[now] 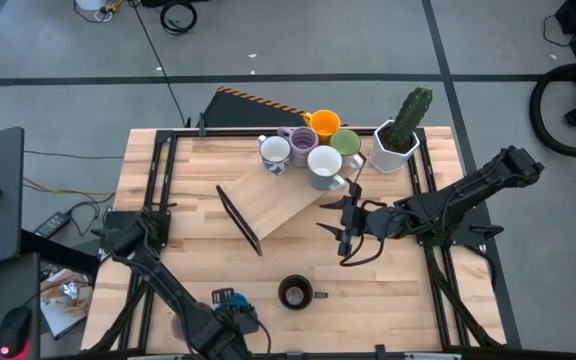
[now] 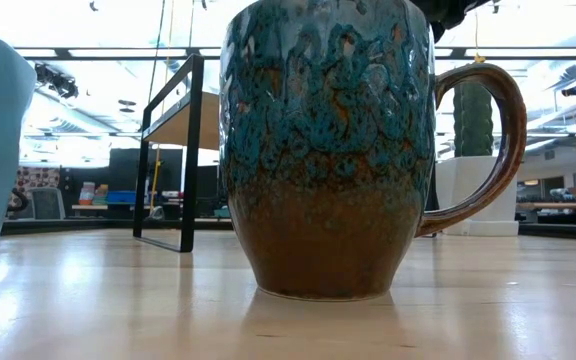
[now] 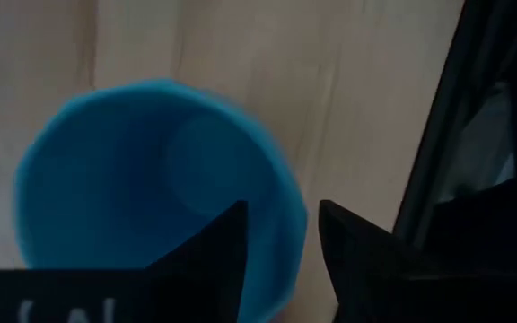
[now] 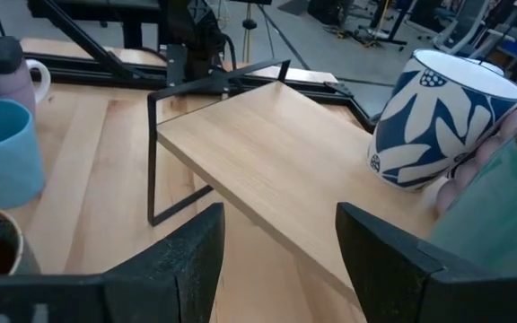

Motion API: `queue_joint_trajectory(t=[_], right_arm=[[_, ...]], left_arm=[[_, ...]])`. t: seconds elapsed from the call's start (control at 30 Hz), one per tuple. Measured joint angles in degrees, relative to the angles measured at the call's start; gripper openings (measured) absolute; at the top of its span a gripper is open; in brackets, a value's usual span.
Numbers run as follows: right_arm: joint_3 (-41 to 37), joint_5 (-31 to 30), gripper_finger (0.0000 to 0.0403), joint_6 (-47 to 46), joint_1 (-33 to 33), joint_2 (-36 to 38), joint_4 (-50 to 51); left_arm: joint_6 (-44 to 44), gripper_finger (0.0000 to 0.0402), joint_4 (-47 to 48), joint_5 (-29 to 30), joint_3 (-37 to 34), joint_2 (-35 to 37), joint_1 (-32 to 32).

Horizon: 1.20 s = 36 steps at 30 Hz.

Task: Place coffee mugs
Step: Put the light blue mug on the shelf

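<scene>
The dark brown mug [image 1: 295, 293] stands upright near the desk's [image 1: 188, 210] 6 o'clock edge, handle toward 3 o'clock. At its 9 o'clock the left gripper [image 3: 281, 260] straddles the blue mug's [image 3: 155, 193] rim, fingers parted. The right gripper [image 1: 345, 222] hangs open beside the wooden shelf [image 1: 268, 205]; bare desk lies between.

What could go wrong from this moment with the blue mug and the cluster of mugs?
The left gripper straddles the blue mug's rim, so lifting away carelessly might drag or tip it. The right gripper, open, faces a tight cluster: reaching for the white and blue mug could knock its neighbours. The raised wooden shelf lies close, so a collision seems possible.
</scene>
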<state>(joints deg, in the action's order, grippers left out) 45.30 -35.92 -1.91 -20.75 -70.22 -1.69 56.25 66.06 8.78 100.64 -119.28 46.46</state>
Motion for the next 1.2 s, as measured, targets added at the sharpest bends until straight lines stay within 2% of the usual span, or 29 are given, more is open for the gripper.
queue_joint_trajectory(t=[0.2,0.5,0.67,0.87,1.03,1.2], right_arm=[[0.00,0.00,0.0220,0.37,0.00,0.00,-0.39],[0.00,0.02,0.0220,0.37,0.00,0.00,-0.39],[0.00,0.04,0.0220,0.17,-0.17,0.00,-0.39],[0.00,0.04,0.0220,0.17,-0.15,0.00,-0.42],[0.00,0.07,0.0220,-1.05,-0.11,0.00,-0.39],[0.00,0.07,0.0220,-1.05,-0.22,0.00,-0.42]], left_arm=[[-4.48,0.0133,0.39,0.69,-0.02,-0.86,0.02],[-11.17,0.0027,0.43,1.29,-0.02,-0.94,-0.05],[-15.15,0.0027,3.08,1.69,-0.04,-0.15,-0.05],[-20.38,0.0027,12.11,1.92,-0.04,5.83,-1.09],[-32.04,0.0034,12.56,4.49,-0.02,12.63,-2.06],[-40.82,0.0036,17.27,5.05,-0.02,19.88,-4.57]])
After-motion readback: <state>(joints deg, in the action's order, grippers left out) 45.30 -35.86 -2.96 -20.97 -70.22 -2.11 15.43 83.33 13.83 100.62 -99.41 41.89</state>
